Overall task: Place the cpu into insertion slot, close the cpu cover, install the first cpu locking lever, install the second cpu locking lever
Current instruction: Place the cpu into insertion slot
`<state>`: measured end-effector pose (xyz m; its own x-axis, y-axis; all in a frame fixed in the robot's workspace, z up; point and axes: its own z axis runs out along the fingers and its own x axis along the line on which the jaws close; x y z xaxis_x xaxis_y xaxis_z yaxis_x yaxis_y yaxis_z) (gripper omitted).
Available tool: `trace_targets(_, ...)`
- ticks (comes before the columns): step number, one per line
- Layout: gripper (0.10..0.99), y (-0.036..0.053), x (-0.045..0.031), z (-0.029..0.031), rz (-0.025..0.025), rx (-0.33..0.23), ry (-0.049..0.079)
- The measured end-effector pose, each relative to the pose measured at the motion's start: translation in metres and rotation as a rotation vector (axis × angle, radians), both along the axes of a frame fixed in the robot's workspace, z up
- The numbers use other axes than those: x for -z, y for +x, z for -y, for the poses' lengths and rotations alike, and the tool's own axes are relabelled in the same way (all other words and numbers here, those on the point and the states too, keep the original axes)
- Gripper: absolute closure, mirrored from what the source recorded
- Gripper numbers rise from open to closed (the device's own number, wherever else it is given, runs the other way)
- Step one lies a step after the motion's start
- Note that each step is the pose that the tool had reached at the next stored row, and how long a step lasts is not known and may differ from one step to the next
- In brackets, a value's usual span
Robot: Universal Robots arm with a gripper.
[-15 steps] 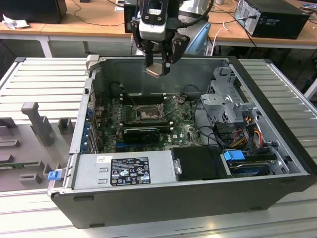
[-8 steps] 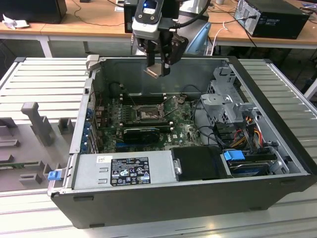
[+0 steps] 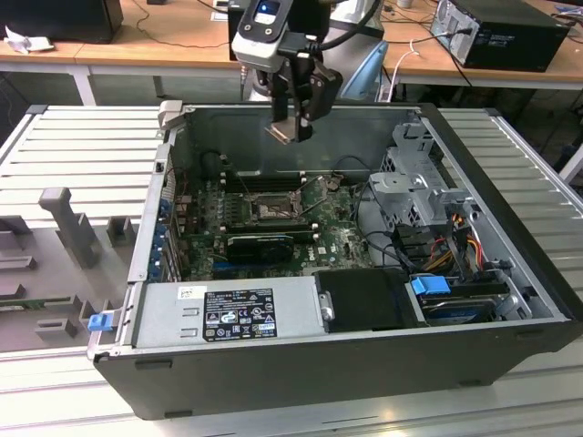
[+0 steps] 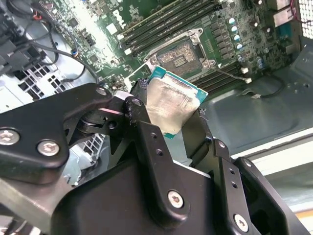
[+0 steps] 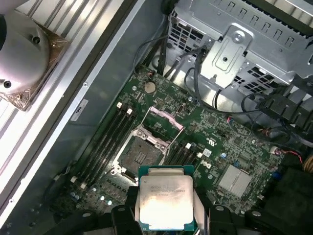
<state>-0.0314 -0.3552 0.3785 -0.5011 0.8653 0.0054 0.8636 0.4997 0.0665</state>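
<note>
Overhead, gripper (image 3: 293, 129) clamped on cpu (image 4: 171, 105), hanging above the open case (image 3: 364, 369), cpu well apart from slot (image 5: 142, 155) on the board below, cover (image 5: 164, 119) tilted up beside slot

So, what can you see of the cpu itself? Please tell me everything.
The cpu is a flat square chip with a dull silver-beige metal top, smudged, on a thin teal-green board. The gripper grips it by its sides and holds it tilted in the air above the open computer case. It is not yet in the insertion slot, which lies uncovered below it.
</note>
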Motion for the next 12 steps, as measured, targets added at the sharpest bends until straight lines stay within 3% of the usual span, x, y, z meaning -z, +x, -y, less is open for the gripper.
trace_targets(12,0.557,0.0000,0.0004,0.0000,0.0000,0.139,-0.003)
